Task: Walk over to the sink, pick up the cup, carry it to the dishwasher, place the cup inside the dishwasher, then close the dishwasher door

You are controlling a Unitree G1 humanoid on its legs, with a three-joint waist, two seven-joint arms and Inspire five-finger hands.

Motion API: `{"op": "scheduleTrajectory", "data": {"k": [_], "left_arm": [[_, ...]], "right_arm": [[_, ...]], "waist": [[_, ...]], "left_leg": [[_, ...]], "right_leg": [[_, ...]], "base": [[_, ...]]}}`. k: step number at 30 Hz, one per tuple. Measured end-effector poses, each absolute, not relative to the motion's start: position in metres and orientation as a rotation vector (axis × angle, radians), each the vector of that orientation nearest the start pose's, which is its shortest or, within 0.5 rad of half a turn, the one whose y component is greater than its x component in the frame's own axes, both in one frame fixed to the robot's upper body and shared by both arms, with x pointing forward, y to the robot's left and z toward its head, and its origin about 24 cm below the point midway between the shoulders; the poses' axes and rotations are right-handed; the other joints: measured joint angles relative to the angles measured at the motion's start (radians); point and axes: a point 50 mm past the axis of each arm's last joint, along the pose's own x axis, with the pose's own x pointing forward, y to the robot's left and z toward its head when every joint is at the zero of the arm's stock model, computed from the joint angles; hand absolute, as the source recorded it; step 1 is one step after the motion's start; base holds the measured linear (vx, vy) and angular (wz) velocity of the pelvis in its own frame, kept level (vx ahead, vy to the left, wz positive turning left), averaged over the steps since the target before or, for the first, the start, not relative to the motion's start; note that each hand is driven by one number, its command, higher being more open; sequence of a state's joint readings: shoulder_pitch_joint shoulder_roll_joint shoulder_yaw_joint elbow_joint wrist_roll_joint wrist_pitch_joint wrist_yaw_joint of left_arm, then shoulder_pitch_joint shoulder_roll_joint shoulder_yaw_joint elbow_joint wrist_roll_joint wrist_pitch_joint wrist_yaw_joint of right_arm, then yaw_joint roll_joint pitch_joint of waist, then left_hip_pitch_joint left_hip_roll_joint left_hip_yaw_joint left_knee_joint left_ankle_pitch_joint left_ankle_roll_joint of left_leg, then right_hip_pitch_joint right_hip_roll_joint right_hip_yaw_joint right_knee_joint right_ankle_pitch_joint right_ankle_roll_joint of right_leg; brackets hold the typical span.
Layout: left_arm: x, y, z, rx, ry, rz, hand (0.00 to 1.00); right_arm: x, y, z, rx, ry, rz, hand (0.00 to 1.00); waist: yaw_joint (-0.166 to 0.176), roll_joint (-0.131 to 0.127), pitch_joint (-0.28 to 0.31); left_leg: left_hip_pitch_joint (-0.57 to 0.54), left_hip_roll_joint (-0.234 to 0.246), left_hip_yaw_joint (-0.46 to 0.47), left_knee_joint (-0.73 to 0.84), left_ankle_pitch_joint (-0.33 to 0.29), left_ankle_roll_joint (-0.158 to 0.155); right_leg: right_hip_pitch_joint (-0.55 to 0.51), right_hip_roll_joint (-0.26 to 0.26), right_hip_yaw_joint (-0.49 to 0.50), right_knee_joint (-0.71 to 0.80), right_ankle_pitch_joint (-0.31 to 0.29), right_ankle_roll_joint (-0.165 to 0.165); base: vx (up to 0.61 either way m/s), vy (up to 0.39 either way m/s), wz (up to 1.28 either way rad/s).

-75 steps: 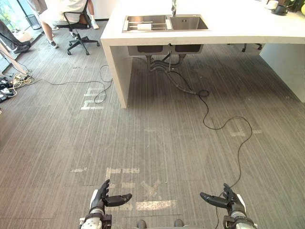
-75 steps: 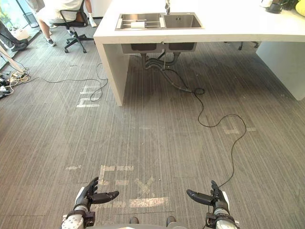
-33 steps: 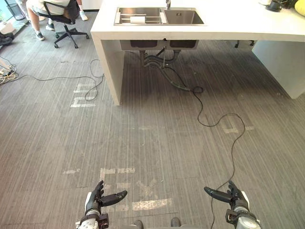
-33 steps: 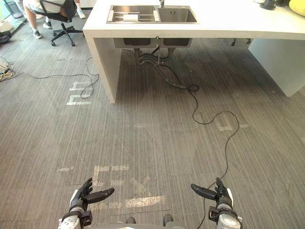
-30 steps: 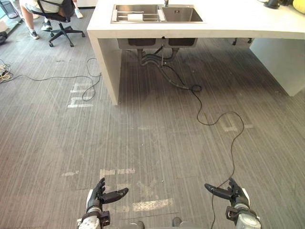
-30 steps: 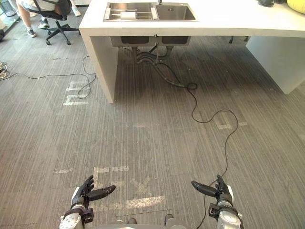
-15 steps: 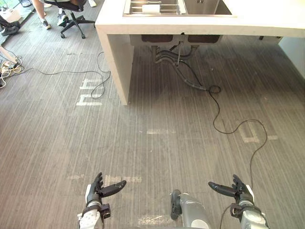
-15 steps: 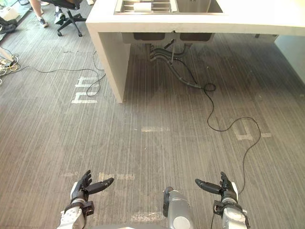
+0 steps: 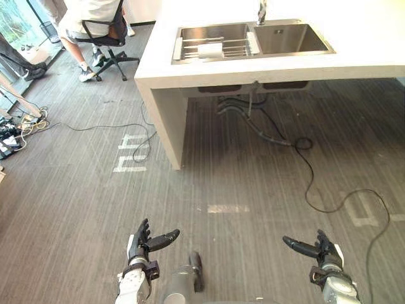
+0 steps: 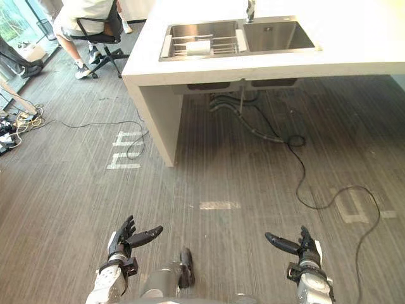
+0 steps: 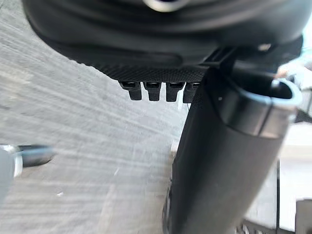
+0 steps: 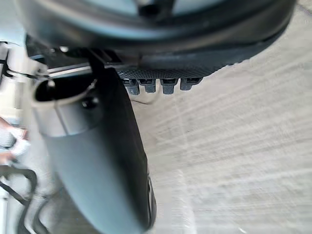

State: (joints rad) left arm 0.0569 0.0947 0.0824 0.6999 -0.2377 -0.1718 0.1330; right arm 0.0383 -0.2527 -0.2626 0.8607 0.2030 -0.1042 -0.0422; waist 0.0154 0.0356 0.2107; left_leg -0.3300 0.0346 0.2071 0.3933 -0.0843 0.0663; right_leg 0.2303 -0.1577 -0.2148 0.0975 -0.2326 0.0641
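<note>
desk (image 9: 373, 44): white slab sitting across the far side, its front edge running off to the right, its left end coming down as one solid leg to the floor (image 9: 69, 202)

open room: plenty, the wood-look floor is lying bare between the hands and the desk, and it's also running on past the desk's left end

sink (image 9: 252, 43): one, two basins, sitting set into the desk near its left end, with one faucet (image 9: 261, 11) standing behind the divider

cup (image 9: 211, 50): one small white thing, looking like the cup, lying on its side on the rack (image 9: 187, 49) over the left basin

left hand (image 9: 144, 244): hanging low over the floor, fingers spread wide, thumb pointing inward, gripping nothing

right hand (image 9: 324, 249): doing the same, fingers splayed, nothing in it, well apart from the left

under the desk: pipes (image 9: 243, 109) hanging below the basins

far left: one person (image 9: 88, 11) sitting on one chair (image 9: 112, 49), well away from the desk

floor marks: a few pale tape marks (image 9: 131, 155) showing
</note>
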Motion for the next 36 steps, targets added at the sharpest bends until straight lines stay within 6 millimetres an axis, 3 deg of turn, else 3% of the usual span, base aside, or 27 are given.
{"op": "scheduleTrajectory", "data": {"k": [1, 3, 4, 5, 6, 8, 10, 12, 13, 14, 15, 16, 19, 21, 23, 24, 26, 29, 30, 32, 33, 34, 36], "left_arm": [[0.176, 0.207, -0.103, -0.117, 0.586, 0.355, 1.00], [0.166, 0.206, -0.109, -0.125, 0.622, 0.362, 1.00], [0.160, 0.207, -0.111, -0.130, 0.636, 0.370, 1.00], [0.158, 0.207, -0.111, -0.125, 0.641, 0.371, 1.00], [0.158, 0.209, -0.112, -0.113, 0.645, 0.363, 1.00], [0.159, 0.209, -0.111, -0.103, 0.642, 0.354, 1.00], [0.164, 0.209, -0.108, -0.099, 0.627, 0.350, 1.00], [0.166, 0.210, -0.108, -0.097, 0.624, 0.356, 1.00], [0.165, 0.211, -0.108, -0.092, 0.624, 0.360, 1.00], [0.165, 0.213, -0.107, -0.085, 0.624, 0.359, 1.00], [0.165, 0.209, -0.110, -0.089, 0.635, 0.356, 1.00], [0.163, 0.206, -0.112, -0.096, 0.646, 0.353, 1.00], [0.167, 0.208, -0.110, -0.090, 0.633, 0.365, 1.00], [0.172, 0.207, -0.103, -0.097, 0.596, 0.363, 1.00], [0.174, 0.204, -0.091, -0.119, 0.525, 0.372, 1.00], [0.177, 0.204, -0.076, -0.135, 0.444, 0.385, 1.00], [0.180, 0.208, -0.058, -0.143, 0.356, 0.407, 1.00], [0.186, 0.220, -0.020, -0.151, 0.170, 0.498, 1.00], [0.188, 0.222, -0.007, -0.130, 0.109, 0.527, 1.00], [0.187, 0.225, 0.013, -0.102, 0.018, 0.554, 1.00], [0.184, 0.228, 0.026, -0.074, -0.041, 0.576, 1.00], [0.184, 0.232, 0.039, -0.039, -0.096, 0.602, 1.00], [0.183, 0.232, 0.058, -0.014, -0.182, 0.621, 1.00]], "right_arm": [[0.153, -0.284, -0.107, 0.027, 0.718, -0.477, 1.00], [0.153, -0.278, -0.111, 0.045, 0.731, -0.471, 1.00], [0.153, -0.273, -0.113, 0.048, 0.739, -0.457, 1.00], [0.152, -0.270, -0.114, 0.050, 0.744, -0.449, 1.00], [0.148, -0.267, -0.117, 0.061, 0.756, -0.442, 1.00], [0.142, -0.263, -0.121, 0.056, 0.778, -0.421, 1.00], [0.142, -0.263, -0.121, 0.059, 0.779, -0.415, 1.00], [0.142, -0.262, -0.121, 0.060, 0.778, -0.414, 1.00], [0.139, -0.263, -0.122, 0.059, 0.784, -0.417, 1.00], [0.135, -0.263, -0.123, 0.058, 0.794, -0.421, 1.00], [0.128, -0.268, -0.123, 0.044, 0.804, -0.435, 1.00], [0.133, -0.270, -0.116, 0.028, 0.762, -0.441, 1.00], [0.149, -0.256, -0.092, 0.013, 0.608, -0.367, 1.00], [0.144, -0.243, -0.088, 0.019, 0.576, -0.321, 1.00], [0.137, -0.234, -0.084, 0.017, 0.562, -0.289, 1.00], [0.129, -0.227, -0.083, 0.021, 0.562, -0.267, 1.00], [0.121, -0.221, -0.080, 0.034, 0.554, -0.263, 1.00], [0.108, -0.216, -0.077, 0.038, 0.556, -0.262, 1.00], [0.101, -0.216, -0.077, 0.016, 0.571, -0.257, 1.00], [0.090, -0.218, -0.078, -0.011, 0.599, -0.250, 1.00], [0.081, -0.220, -0.080, -0.040, 0.629, -0.238, 1.00], [0.076, -0.211, -0.082, -0.043, 0.650, -0.208, 1.00], [0.074, -0.199, -0.080, -0.039, 0.644, -0.155, 1.00]], "waist": [[0.000, -0.001, 0.001], [0.000, -0.003, 0.000], [-0.002, -0.009, 0.001], [-0.004, -0.012, 0.002], [-0.007, -0.013, 0.002], [-0.017, -0.011, 0.001], [-0.041, -0.002, 0.004], [-0.054, 0.007, 0.004], [-0.059, 0.000, -0.001], [-0.060, -0.016, -0.010], [-0.064, -0.010, -0.018], [-0.056, 0.019, -0.031], [-0.069, 0.032, -0.030], [-0.071, 0.030, -0.027], [-0.062, 0.030, -0.020], [-0.054, 0.032, -0.017], [-0.046, 0.019, -0.010], [-0.027, 0.016, -0.001], [-0.026, 0.017, -0.002], [-0.020, 0.030, -0.008], [-0.003, 0.051, -0.018], [-0.004, 0.021, -0.028], [-0.002, 0.003, -0.027]], "left_leg": [[0.004, -0.016, 0.012, 0.036, -0.050, 0.011], [0.076, -0.041, 0.032, 0.003, -0.079, 0.012], [0.137, -0.059, 0.037, -0.034, -0.094, 0.018], [0.171, -0.067, 0.036, -0.053, -0.101, 0.019], [0.232, -0.077, 0.027, -0.090, -0.110, 0.020], [0.318, -0.077, 0.006, -0.140, -0.109, 0.027], [0.383, -0.050, -0.030, -0.176, -0.109, 0.016], [0.417, -0.007, -0.047, -0.175, -0.109, -0.006], [0.448, 0.006, -0.063, -0.179, -0.120, -0.043], [0.462, -0.001, -0.066, -0.180, -0.130, -0.062], [0.485, 0.011, -0.085, -0.180, -0.153, -0.088], [0.495, 0.047, -0.087, -0.183, -0.156, -0.093], [0.481, 0.080, -0.089, -0.123, -0.138, -0.123], [0.429, 0.107, -0.117, 0.058, -0.117, -0.153], [0.342, 0.145, -0.129, 0.319, -0.044, -0.190], [0.252, 0.183, -0.108, 0.496, -0.072, -0.187], [0.182, 0.195, -0.065, 0.548, -0.121, -0.173], [0.100, 0.156, -0.014, 0.373, -0.191, -0.150], [0.089, 0.121, -0.009, 0.253, -0.195, -0.148], [0.098, 0.072, -0.026, 0.014, -0.138, -0.151], [0.136, 0.055, -0.026, -0.068, -0.008, -0.064], [0.150, 0.022, -0.010, -0.074, -0.013, -0.049], [0.145, 0.000, 0.002, -0.052, -0.046, -0.029]], "right_leg": [[-0.015, -0.030, 0.036, 0.069, -0.015, 0.025], [-0.081, -0.072, 0.095, 0.281, -0.013, 0.047], [-0.136, -0.096, 0.128, 0.455, 0.021, 0.104], [-0.170, -0.103, 0.143, 0.549, 0.029, 0.127], [-0.235, -0.110, 0.142, 0.699, 0.018, 0.110], [-0.311, -0.113, 0.071, 0.791, -0.022, 0.065], [-0.420, -0.074, 0.002, 0.712, -0.066, -0.002], [-0.485, -0.013, -0.016, 0.534, -0.060, -0.014], [-0.489, 0.029, -0.015, 0.333, 0.032, -0.023], [-0.485, 0.036, -0.006, 0.218, 0.132, -0.037], [-0.481, 0.049, -0.003, 0.232, 0.265, -0.122], [-0.487, 0.079, -0.001, 0.252, 0.227, -0.130], [-0.479, 0.110, -0.003, 0.271, 0.173, -0.154], [-0.407, 0.127, -0.018, 0.230, 0.148, -0.161], [-0.312, 0.149, -0.027, 0.171, 0.136, -0.174], [-0.250, 0.165, -0.031, 0.125, 0.118, -0.201], [-0.205, 0.167, -0.029, 0.084, 0.116, -0.204], [-0.157, 0.142, -0.009, 0.054, 0.101, -0.179], [-0.144, 0.120, -0.006, 0.058, 0.092, -0.151], [-0.136, 0.095, 0.011, 0.084, 0.056, -0.105], [-0.137, 0.092, 0.041, 0.116, 0.023, -0.074], [-0.127, 0.054, 0.060, 0.118, 0.006, -0.056], [-0.127, 0.029, 0.078, 0.116, -0.008, -0.036]], "base": [[0.39, 0.224, -0.06], [0.46, 0.242, -0.14], [0.34, 0.150, -0.10], [0.50, 0.138, -0.02], [0.32, 0.042, 0.11], [0.47, 0.013, 0.30], [0.46, -0.089, 0.42], [0.38, -0.176, 0.31], [0.40, -0.206, 0.40], [0.44, -0.238, 0.45], [0.47, -0.249, 0.06], [0.46, -0.252, -0.09], [0.39, -0.236, -0.14], [0.31, -0.203, 0.17], [0.26, -0.110, 0.12], [0.24, -0.046, 0.04], [0.22, -0.032, -0.04], [0.30, 0.088, -0.16], [0.30, 0.180, -0.02], [0.34, 0.225, -0.18], [0.37, 0.238, -0.30], [0.38, 0.223, -0.22], [0.37, 0.170, -0.07]]}}
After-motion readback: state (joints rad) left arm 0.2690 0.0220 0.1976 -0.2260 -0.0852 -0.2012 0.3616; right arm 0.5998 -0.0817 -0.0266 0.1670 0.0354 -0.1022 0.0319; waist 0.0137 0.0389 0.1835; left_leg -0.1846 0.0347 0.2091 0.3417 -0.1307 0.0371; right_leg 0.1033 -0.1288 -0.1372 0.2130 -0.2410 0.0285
